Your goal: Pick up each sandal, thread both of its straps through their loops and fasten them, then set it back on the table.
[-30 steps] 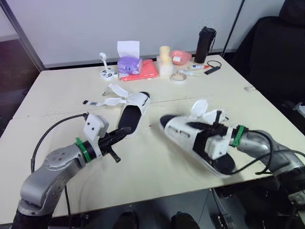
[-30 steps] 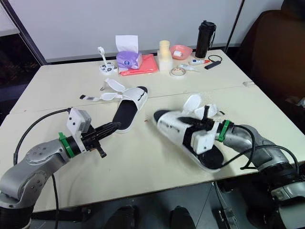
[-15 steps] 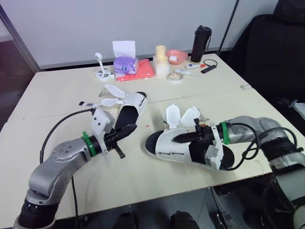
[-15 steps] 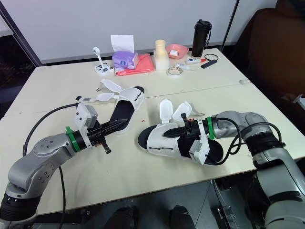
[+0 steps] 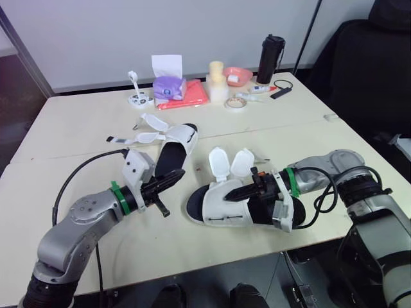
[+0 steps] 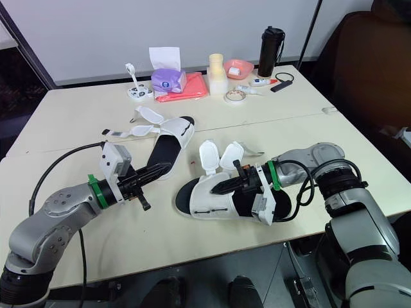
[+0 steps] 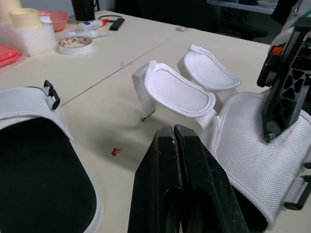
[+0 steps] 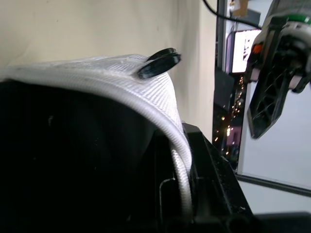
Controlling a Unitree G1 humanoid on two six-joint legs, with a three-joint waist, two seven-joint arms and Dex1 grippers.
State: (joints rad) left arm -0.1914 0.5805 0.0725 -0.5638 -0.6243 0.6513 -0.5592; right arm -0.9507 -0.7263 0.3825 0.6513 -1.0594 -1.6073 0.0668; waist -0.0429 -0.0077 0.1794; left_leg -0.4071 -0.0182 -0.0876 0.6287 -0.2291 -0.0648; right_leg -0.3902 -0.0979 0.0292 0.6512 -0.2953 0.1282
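Near sandal (image 5: 215,217): seems light, mesh upper (image 8: 97,77) soft, straps (image 5: 220,163) floppy.
Right gripper (image 5: 239,192): pinching the upper's edge, a sound hold.
Left gripper (image 7: 173,132): pressed together, empty.

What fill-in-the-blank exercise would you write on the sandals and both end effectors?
1. The right end effector is ____ on the near sandal.
2. The left end effector, also shut, holds ____.
3. The near sandal's ____ straps stand unfastened.
4. The far sandal has a ____ insole.
Missing words: shut; nothing; two; black.
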